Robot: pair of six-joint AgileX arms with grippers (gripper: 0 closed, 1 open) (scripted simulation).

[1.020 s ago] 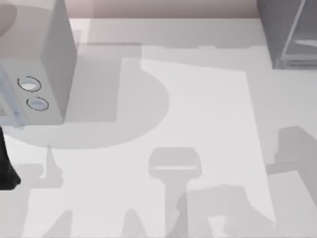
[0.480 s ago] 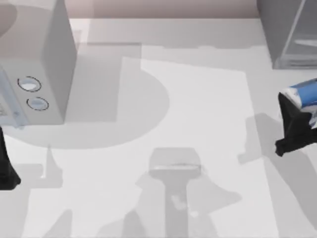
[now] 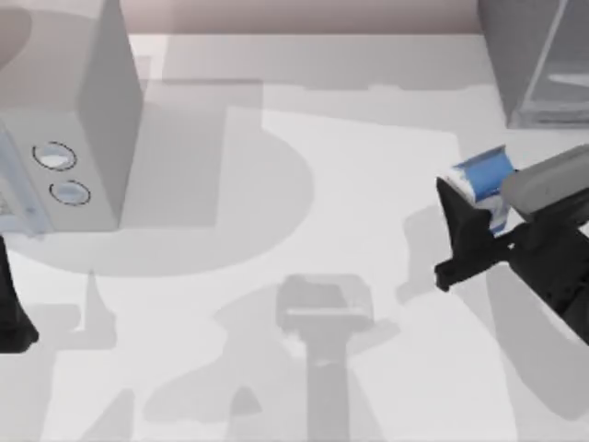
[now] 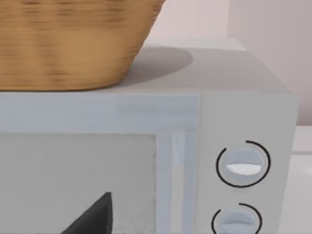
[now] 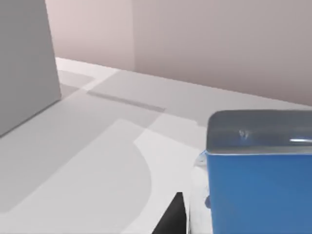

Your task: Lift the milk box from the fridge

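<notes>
The milk box point(image 3: 481, 173), a blue-and-white carton, sits between the black fingers of my right gripper point(image 3: 479, 210), which is shut on it at the table's right side. The pair hangs above the table and casts a shadow to its left. The right wrist view has the carton's blue side point(image 5: 258, 190) up close, with one dark fingertip point(image 5: 171, 220) beside it. The fridge point(image 3: 529, 55), dark grey with a pale glassy panel, stands at the back right corner, apart from the carton. My left arm point(image 3: 11, 308) is parked at the left edge.
A light grey microwave point(image 3: 69, 110) with two round dials point(image 4: 242, 163) stands at the back left, and a woven basket point(image 4: 73, 39) rests on top of it. The white tabletop point(image 3: 304, 184) lies open between the microwave and the fridge.
My right gripper has come in from the right edge and moved left with the milk box in it, away from the fridge. The left arm has not moved.
</notes>
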